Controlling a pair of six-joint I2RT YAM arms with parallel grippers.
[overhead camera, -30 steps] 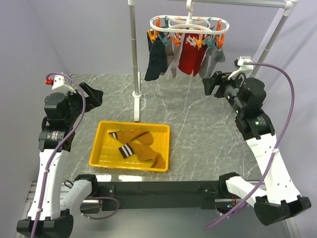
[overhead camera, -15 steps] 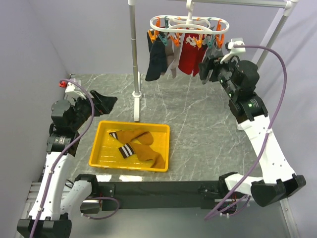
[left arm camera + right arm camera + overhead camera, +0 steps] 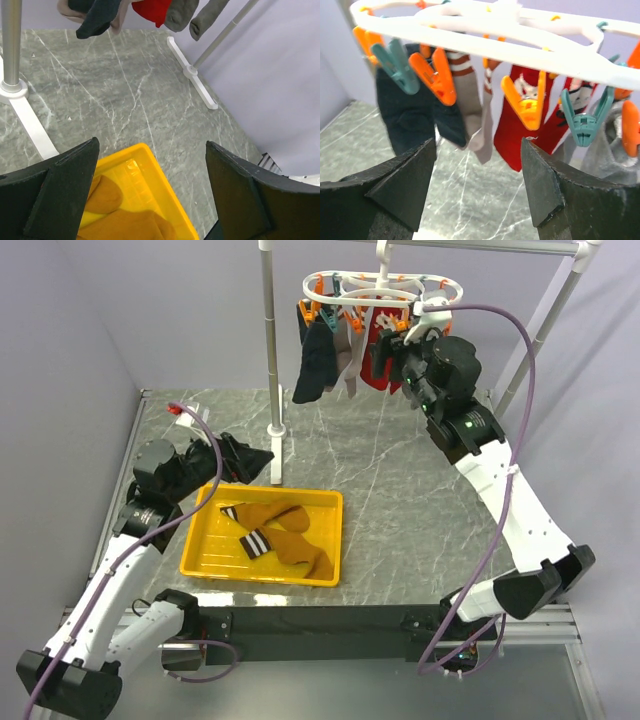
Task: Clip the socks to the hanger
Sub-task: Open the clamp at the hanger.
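Mustard socks (image 3: 278,533) lie lengthwise in yellow tray (image 3: 200,540), just below left gripper (image 3: 250,457), the nearer one, jaws apart, empty; right gripper (image 3: 393,362), likewise apart, hovers at hanger (image 3: 380,288).

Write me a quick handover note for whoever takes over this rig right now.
Left gripper: open, empty, over the far left corner of the yellow tray.
Right gripper: open, empty, up at the hanger, facing its clips.
Socks: both lie in the tray, not gripped.
Done: neither sock is clipped yet.
Left: lift each sock and clip it to the hanger.
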